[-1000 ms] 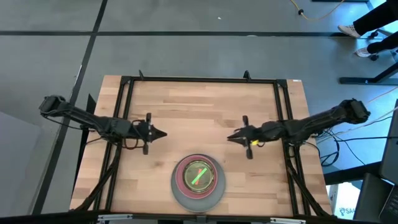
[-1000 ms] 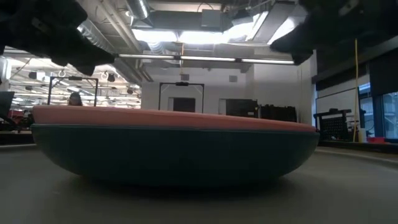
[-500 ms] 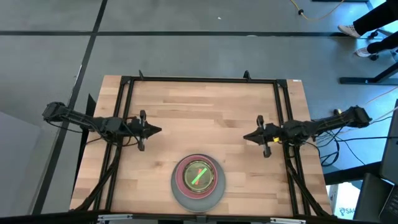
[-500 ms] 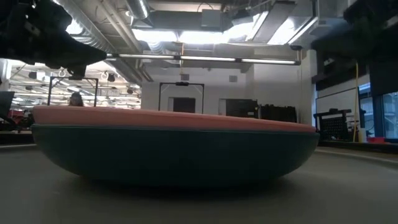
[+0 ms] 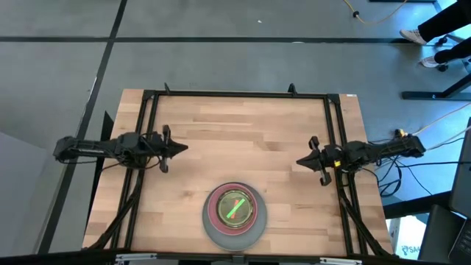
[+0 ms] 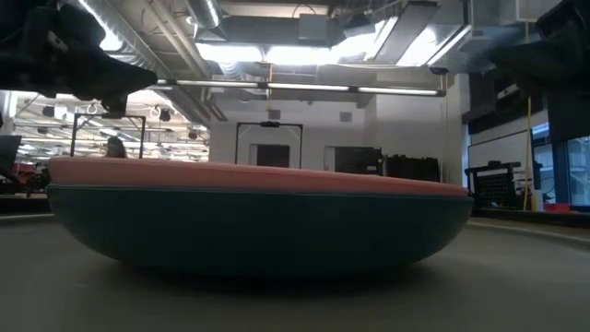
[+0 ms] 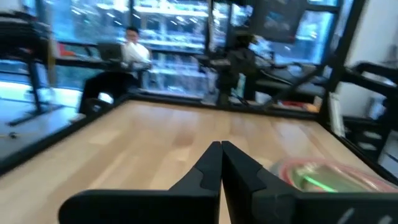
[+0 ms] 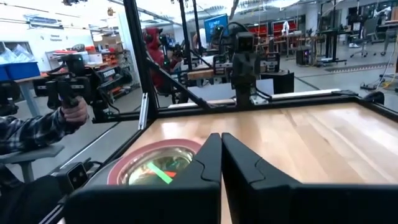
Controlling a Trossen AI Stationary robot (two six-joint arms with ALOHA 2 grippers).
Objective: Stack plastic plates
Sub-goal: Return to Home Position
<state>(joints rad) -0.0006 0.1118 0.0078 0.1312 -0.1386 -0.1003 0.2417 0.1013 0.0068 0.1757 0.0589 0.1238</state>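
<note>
The plastic plates stand as one stack (image 5: pixel 234 213) at the table's near edge, middle: a large grey plate on the wood, dark teal and pale pink ones in it, small translucent ones with lime-green on top. The low view shows the stack (image 6: pixel 258 217) side-on, teal below pink. It also appears in the left wrist view (image 7: pixel 323 177) and the right wrist view (image 8: pixel 155 165). My left gripper (image 5: pixel 185 148) hovers shut over the table's left side. My right gripper (image 5: pixel 299 161) hovers shut over the right side. Both are apart from the stack.
A black frame (image 5: pixel 235 94) runs along the table's far edge and down both sides. Bare wood (image 5: pixel 235 140) lies between the grippers and beyond the stack. A person's hand holding a controller (image 8: pixel 74 106) shows beyond the table in the right wrist view; another person sits far off (image 7: pixel 127 53).
Both arms have drawn back from the table's middle: the left gripper toward the left edge, the right gripper toward the right edge. The stack has stayed where it was.
</note>
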